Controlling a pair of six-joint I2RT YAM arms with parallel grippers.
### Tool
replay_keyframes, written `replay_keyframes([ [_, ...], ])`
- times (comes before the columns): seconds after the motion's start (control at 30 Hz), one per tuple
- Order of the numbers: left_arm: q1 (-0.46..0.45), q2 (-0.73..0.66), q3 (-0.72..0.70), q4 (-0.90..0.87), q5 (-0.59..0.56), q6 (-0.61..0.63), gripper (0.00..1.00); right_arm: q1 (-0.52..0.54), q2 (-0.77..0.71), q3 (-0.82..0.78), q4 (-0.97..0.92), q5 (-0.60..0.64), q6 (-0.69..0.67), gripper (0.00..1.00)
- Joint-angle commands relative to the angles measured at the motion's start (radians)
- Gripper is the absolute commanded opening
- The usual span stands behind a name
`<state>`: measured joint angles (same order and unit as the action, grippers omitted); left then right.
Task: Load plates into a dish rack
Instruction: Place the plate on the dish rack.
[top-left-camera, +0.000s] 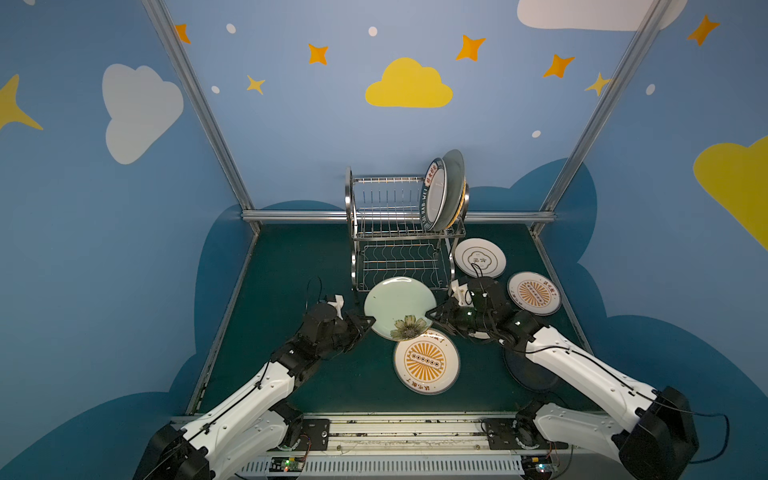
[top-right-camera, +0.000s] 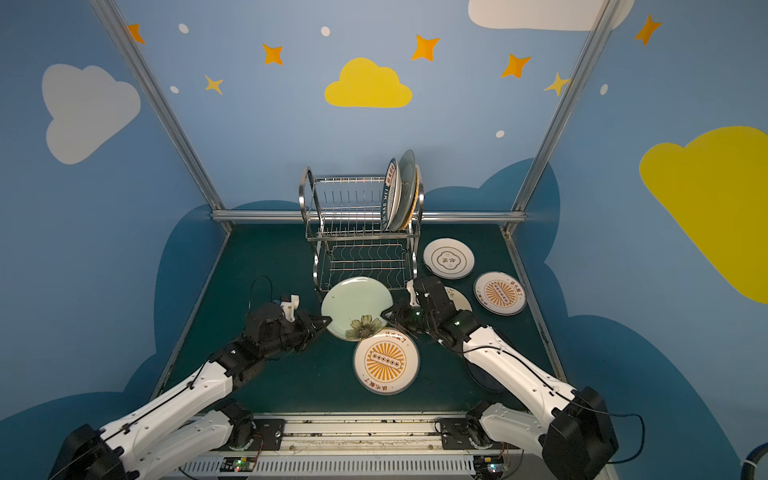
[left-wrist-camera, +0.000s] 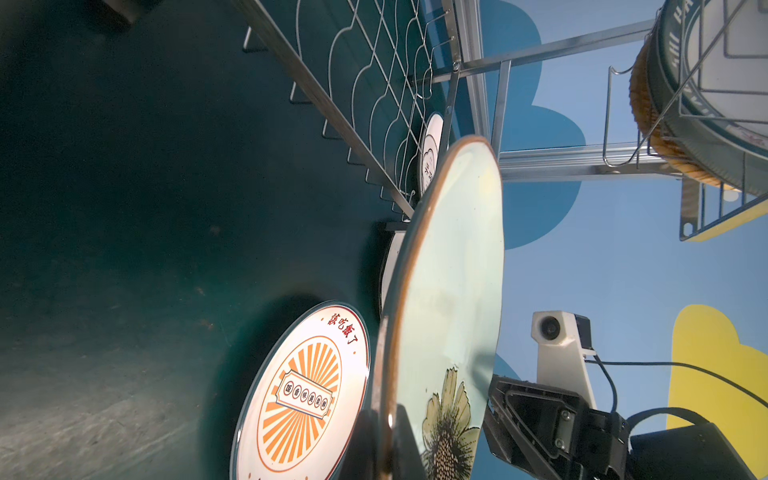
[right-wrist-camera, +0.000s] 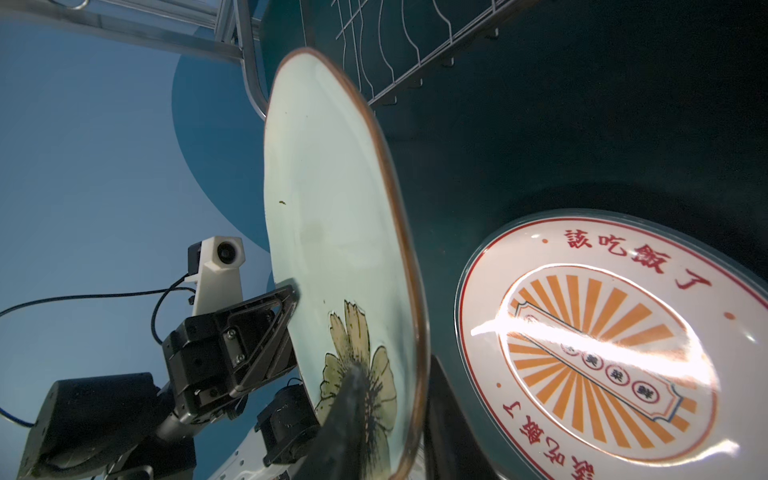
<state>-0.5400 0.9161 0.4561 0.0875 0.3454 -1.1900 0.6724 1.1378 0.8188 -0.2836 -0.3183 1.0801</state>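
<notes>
Aloft, flower-printed plate (top-left-camera: 398, 305), opposite rims inside both jaws

White-shelled, black-jointed left arm (top-left-camera: 245, 395) and right arm (top-left-camera: 590, 382); thin black cables (right-wrist-camera: 83, 296); black open-frame left gripper (top-left-camera: 372, 321) and right gripper (top-left-camera: 432, 312); white camera mounts (right-wrist-camera: 218, 270).

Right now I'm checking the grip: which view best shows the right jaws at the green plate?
The right wrist view: the green plate stands tall in it, one jaw across its face, one behind the rim. Both top views show the right gripper only small; the left wrist view, only the face-side jaw.
</notes>
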Motion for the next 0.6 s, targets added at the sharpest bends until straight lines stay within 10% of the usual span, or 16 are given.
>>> replay_keyframes([
  [0.0, -0.005, -0.012, 0.064, 0.158, 0.007, 0.001, 0.04, 0.007, 0.001, -0.005, -0.028, 0.031, 0.025, 0.21],
  [0.57, -0.005, 0.004, 0.07, 0.167, 0.004, -0.009, 0.04, 0.046, 0.035, -0.005, -0.013, 0.097, 0.059, 0.13],
])
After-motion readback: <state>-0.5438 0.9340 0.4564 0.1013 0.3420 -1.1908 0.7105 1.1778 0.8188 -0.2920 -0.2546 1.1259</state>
